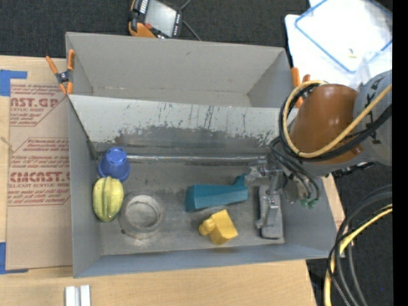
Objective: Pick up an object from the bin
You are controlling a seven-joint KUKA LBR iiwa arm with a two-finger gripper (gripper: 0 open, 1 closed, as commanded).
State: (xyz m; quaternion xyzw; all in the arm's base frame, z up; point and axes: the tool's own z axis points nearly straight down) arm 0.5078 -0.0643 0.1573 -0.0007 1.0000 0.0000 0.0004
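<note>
Gripper (269, 217) down at right of bin (178, 62); open/shut can't tell; teal block (215, 196) & yellow toy (218, 227) just left.

Orange-blk device (155, 16) top left, white plastic lid (344, 34) top rt.

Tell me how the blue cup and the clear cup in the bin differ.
The blue cup is opaque; the clear cup is see-through. The blue cup looks smaller than the clear cup. The blue cup sits farther back, the clear cup nearer the front. Both are round.
</note>
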